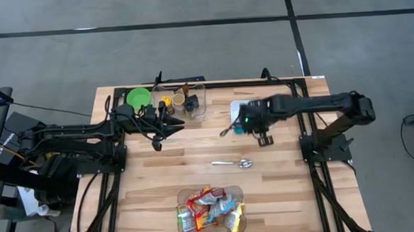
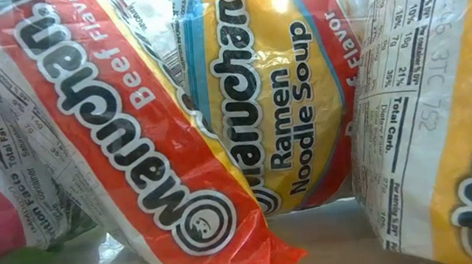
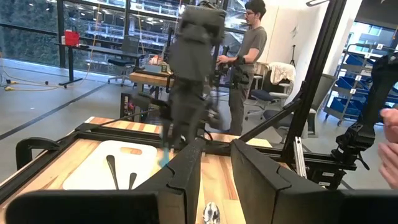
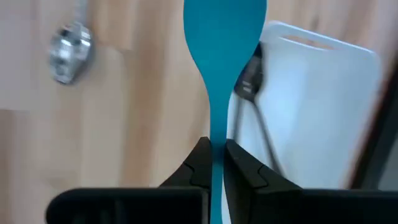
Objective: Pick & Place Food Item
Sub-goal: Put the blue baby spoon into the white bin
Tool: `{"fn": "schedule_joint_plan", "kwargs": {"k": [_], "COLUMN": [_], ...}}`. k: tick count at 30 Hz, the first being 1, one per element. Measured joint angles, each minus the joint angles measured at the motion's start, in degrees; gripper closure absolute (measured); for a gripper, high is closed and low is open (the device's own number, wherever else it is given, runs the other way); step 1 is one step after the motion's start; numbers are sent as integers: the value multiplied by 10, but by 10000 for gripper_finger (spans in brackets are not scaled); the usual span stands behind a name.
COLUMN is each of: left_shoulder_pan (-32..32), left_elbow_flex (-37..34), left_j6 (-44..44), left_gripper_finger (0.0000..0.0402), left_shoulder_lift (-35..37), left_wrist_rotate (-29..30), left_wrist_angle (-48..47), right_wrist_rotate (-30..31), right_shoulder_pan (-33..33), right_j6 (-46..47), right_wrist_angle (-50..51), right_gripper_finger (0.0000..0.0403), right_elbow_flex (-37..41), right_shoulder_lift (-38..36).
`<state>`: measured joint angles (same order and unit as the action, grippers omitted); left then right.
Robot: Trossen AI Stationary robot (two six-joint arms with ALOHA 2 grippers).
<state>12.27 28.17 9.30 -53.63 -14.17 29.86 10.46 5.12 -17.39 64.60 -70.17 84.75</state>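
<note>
Ramen packets (image 1: 210,209) fill a clear bin (image 1: 184,197) at the table's near edge; the low view shows the packets (image 2: 285,100) from close up. My right gripper (image 4: 216,149) hangs over the table's middle right (image 1: 256,124), shut on a teal spoon (image 4: 224,37). My left gripper (image 3: 217,180) waits at the far left (image 1: 162,131), pointing level, open, with nothing between its fingers. A metal spoon (image 1: 234,163) lies flat on the table between the arms. My right gripper pinches the teal spoon's thin handle (image 4: 217,134) between its two fingers. The fingers come steeply from above and lie along the handle. The spoon's broad end (image 4: 225,25) sticks out past the fingertips, clear of the table.
A white cutting board (image 1: 243,105) with dark utensils (image 4: 249,81) lies at the far right, under my right arm. A clear container (image 1: 186,101) of small items and a green bowl (image 1: 139,98) stand at the far edge. A person (image 3: 249,56) stands beyond the table.
</note>
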Motion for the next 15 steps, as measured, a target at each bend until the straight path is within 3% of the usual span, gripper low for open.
{"fn": "schedule_joint_plan", "kwargs": {"k": [6, 15], "left_shoulder_pan": [0, 0], "left_elbow_flex": [0, 0], "left_j6": [0, 0], "left_gripper_finger": [317, 317], "left_shoulder_lift": [0, 0], "left_wrist_rotate": [0, 0], "left_wrist_angle": [0, 1], "right_wrist_rotate": [-5, -71], "right_shoulder_pan": [84, 193], "right_j6": [-104, -226], "right_wrist_angle": [-1, -20], "right_gripper_finger": [392, 392], "right_elbow_flex": [0, 0], "right_shoulder_lift": [-15, 7]}}
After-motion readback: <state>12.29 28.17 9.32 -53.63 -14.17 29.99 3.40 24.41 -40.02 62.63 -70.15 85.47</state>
